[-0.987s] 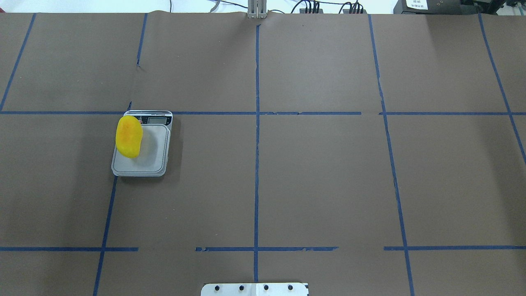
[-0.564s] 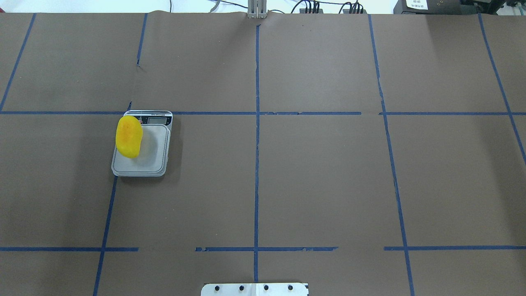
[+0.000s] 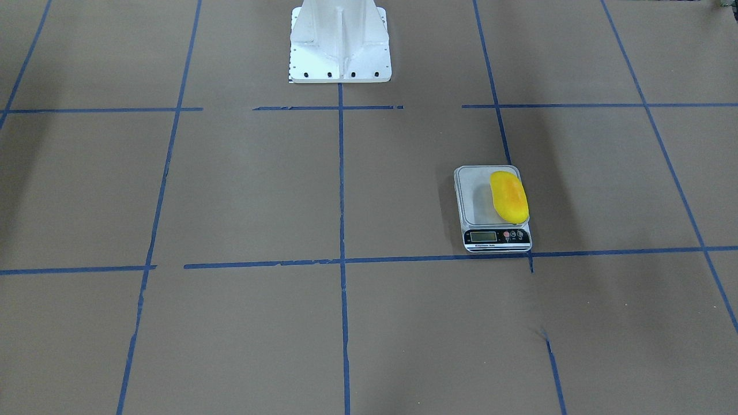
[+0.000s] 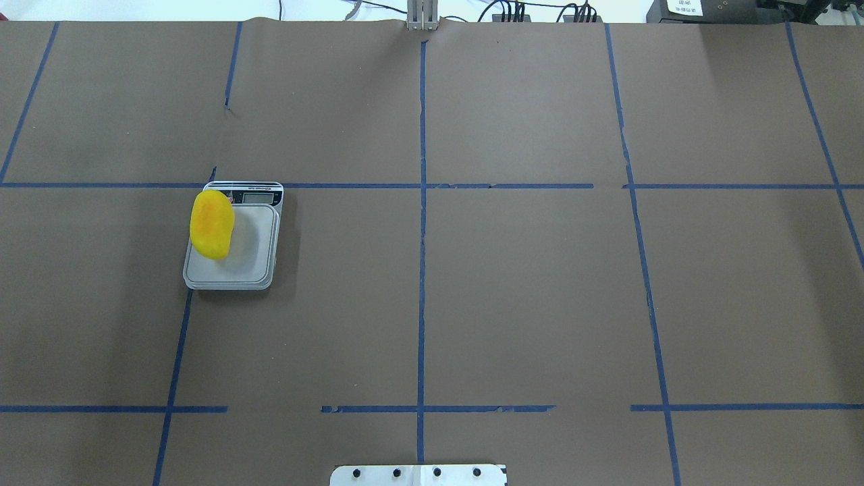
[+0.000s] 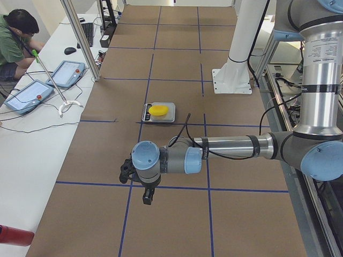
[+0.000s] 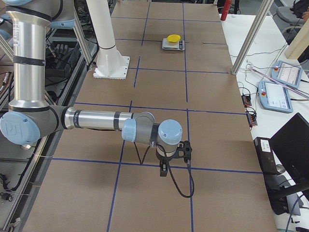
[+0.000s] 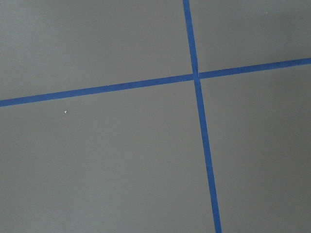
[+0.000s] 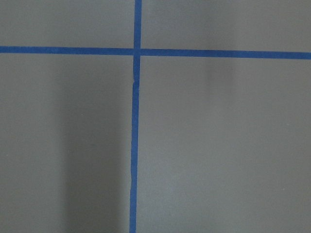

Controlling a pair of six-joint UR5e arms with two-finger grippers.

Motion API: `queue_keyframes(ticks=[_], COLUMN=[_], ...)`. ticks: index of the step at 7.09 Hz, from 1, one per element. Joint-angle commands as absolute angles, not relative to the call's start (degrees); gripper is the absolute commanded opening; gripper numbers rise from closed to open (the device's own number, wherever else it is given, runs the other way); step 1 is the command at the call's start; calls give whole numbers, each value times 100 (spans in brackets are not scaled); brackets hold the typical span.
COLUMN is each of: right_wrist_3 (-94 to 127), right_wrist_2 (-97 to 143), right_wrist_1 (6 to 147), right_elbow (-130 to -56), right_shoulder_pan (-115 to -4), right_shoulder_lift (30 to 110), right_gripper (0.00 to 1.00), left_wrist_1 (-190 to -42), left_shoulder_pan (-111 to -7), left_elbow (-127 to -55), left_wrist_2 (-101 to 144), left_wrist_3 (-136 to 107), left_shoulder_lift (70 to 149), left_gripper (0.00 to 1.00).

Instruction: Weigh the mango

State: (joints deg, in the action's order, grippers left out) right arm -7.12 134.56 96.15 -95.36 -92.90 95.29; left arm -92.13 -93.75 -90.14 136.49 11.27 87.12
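The mango is yellow with an orange blush and lies on the silver scale, along the platform's left side, its far end by the display. It also shows in the front view on the scale, and in the side views. My left gripper hangs over the brown table well short of the scale. My right gripper hangs far from it at the other end. Both show only in side views, so I cannot tell whether they are open or shut. Wrist views show only paper and blue tape.
The white robot base stands at the middle of the table's near edge. Blue tape lines grid the brown paper. An operator and control tablets are at a side bench beyond the table.
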Motion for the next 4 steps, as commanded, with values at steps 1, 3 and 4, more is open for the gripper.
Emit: queue_keyframes(ticks=[1,3,4], right_wrist_3=[-712,-712,-712], right_wrist_2=[13456,13456,13456], right_wrist_1=[9615,9615,9615], right_elbow=[-9536,-9536,-9536], right_shoulder_pan=[-9290,-9290,-9290], right_shoulder_lift=[9536,9536,9527], right_gripper=[100,100,100], left_wrist_1=[-9229,-9229,-9229], left_shoulder_pan=[-9378,-9395,-9396], left_elbow=[-9018,-9044,-9035], left_wrist_2=[13649,13658,13658], left_wrist_3=[1125,1125,1125], left_shoulder_lift=[8719,8710,8710], left_gripper=[100,100,100])
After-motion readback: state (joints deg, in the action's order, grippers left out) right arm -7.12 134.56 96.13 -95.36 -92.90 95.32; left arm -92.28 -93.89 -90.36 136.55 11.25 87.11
